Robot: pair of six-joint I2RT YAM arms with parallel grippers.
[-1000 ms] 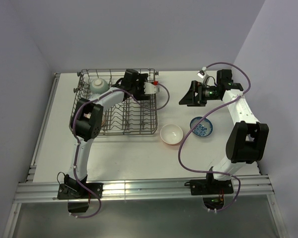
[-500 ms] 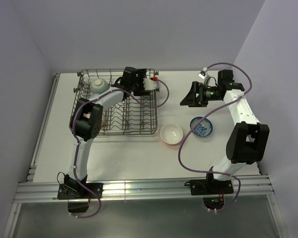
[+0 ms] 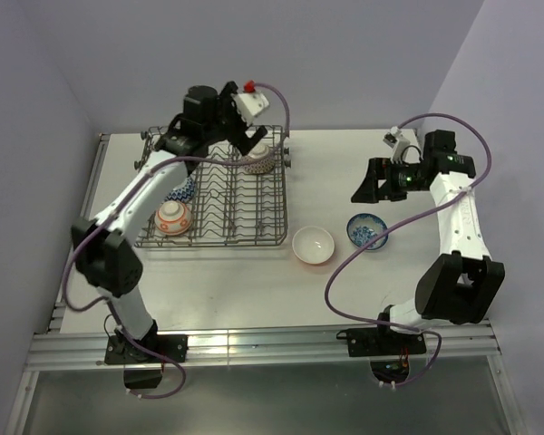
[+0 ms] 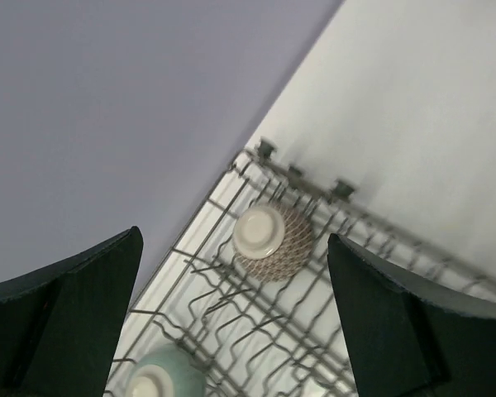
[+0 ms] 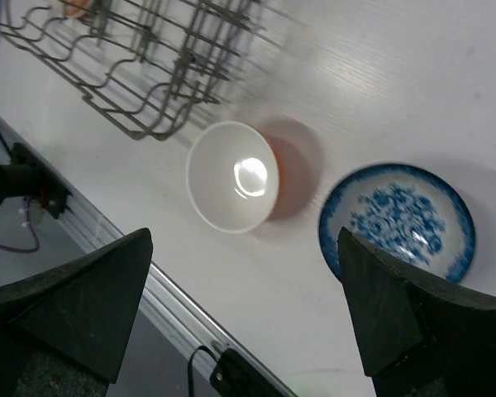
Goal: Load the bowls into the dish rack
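The grey wire dish rack [image 3: 254,237] stands at the left of the table. A grey-brown speckled bowl [image 3: 259,159] lies upside down in its back right corner and shows in the left wrist view [image 4: 274,241]. A pale green bowl [image 4: 157,379] and a red-orange bowl [image 3: 173,217] also sit in the rack. My left gripper [image 3: 243,140] is open and empty, high above the speckled bowl. A white bowl with orange outside [image 3: 313,245] [image 5: 231,175] and a blue-white bowl [image 3: 368,231] [image 5: 397,217] stand on the table. My right gripper [image 3: 367,181] [image 5: 245,236] is open and empty above them.
Another patterned bowl [image 3: 186,188] shows partly beside the left arm inside the rack. The rack's near right corner [image 5: 149,99] is close to the white bowl. A metal rail [image 3: 254,343] runs along the table's near edge. Walls close in on the left, back and right.
My left gripper has lifted up and back from low over the rack's back right, and the speckled bowl now shows there. My right gripper has shifted a little right and nearer.
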